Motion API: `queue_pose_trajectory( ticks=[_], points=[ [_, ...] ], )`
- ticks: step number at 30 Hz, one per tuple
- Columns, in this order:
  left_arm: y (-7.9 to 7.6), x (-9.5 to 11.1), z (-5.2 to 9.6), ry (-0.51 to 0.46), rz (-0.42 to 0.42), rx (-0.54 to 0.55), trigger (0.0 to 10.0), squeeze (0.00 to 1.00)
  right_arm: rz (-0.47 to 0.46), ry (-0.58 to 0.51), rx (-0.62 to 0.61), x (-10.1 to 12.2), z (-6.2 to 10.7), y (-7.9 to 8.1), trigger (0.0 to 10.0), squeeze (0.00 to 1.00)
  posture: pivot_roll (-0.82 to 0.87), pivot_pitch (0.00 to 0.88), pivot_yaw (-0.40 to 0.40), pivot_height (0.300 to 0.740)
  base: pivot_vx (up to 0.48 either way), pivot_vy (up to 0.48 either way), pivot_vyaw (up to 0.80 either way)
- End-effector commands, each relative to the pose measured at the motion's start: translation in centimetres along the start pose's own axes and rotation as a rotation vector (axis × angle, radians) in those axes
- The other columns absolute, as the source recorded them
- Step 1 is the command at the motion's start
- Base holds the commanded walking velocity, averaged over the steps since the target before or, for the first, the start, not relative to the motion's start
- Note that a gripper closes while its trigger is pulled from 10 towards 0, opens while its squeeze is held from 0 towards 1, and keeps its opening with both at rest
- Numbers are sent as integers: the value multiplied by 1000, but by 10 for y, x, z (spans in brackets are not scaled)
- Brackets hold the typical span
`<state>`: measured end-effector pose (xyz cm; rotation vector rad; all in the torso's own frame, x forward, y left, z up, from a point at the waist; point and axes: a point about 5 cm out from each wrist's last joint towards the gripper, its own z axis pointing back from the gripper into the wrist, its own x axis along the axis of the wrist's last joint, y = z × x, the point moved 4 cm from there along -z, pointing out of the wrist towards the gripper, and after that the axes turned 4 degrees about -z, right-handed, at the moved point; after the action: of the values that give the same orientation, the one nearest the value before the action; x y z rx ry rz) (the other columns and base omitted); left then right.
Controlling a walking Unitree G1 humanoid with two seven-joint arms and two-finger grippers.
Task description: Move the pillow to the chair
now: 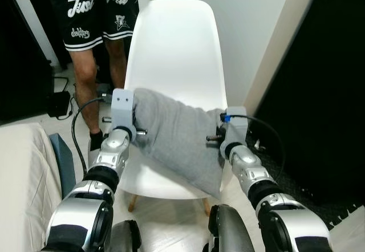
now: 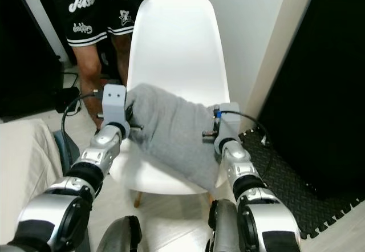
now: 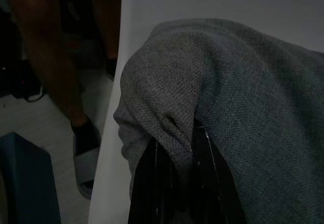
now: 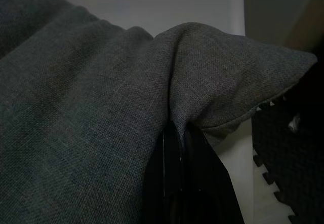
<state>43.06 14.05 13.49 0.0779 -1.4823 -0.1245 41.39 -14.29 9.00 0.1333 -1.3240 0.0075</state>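
A grey fabric pillow [image 1: 179, 138] hangs over the seat of a white plastic chair [image 1: 177, 52], its lower corner drooping past the seat's front edge. My left gripper [image 3: 177, 148] is shut on the pillow's left corner, with cloth bunched over the black fingers [image 3: 152, 183]. On the other side my right gripper [image 4: 174, 127] is shut on the pillow's right corner, close to the chair's right rim. In the left eye view the wrists [image 1: 122, 112] [image 1: 234, 127] stand at either end of the pillow.
A person in black printed shorts [image 1: 94, 12] stands just left of the chair. A beige bed or cushion edge [image 1: 23, 172] lies at my lower left. Dark foam floor mats [image 2: 285, 189] and a black panel [image 1: 319, 92] sit on the right.
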Motion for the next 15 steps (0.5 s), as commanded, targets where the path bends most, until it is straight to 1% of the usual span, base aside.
queue_pose_trajectory(
  ticks=[1,5,6,7,8,10,15],
  points=[
    [-7,4,-2,-9,-26,-28,10000,0,-21,-26,27,8,-3,9,10000,0,-31,226,-10,582,0,0,0],
    [-10,4,-2,-6,-13,-42,10000,0,-32,-31,25,10,-3,7,10000,0,-26,228,-8,582,0,0,0],
    [-12,4,-2,-3,9,-54,10000,0,-44,-35,31,12,-3,8,10000,47,-25,228,-5,582,0,0,0],
    [-12,4,-2,-3,9,-54,10000,0,-44,-35,31,12,-3,8,10000,47,-25,228,-5,582,0,0,0],
    [-14,3,-2,-5,40,-68,10000,1000,-46,-42,36,13,-4,7,10000,1000,-26,227,-4,582,0,0,0],
    [-18,2,-1,1,68,-102,10000,1000,-24,-41,28,13,-4,6,10000,1000,-25,219,-3,582,0,0,0],
    [-19,1,-1,4,61,-117,10000,1000,-8,-34,18,12,-3,2,10000,1000,-25,212,-6,582,0,0,0]
  ],
)
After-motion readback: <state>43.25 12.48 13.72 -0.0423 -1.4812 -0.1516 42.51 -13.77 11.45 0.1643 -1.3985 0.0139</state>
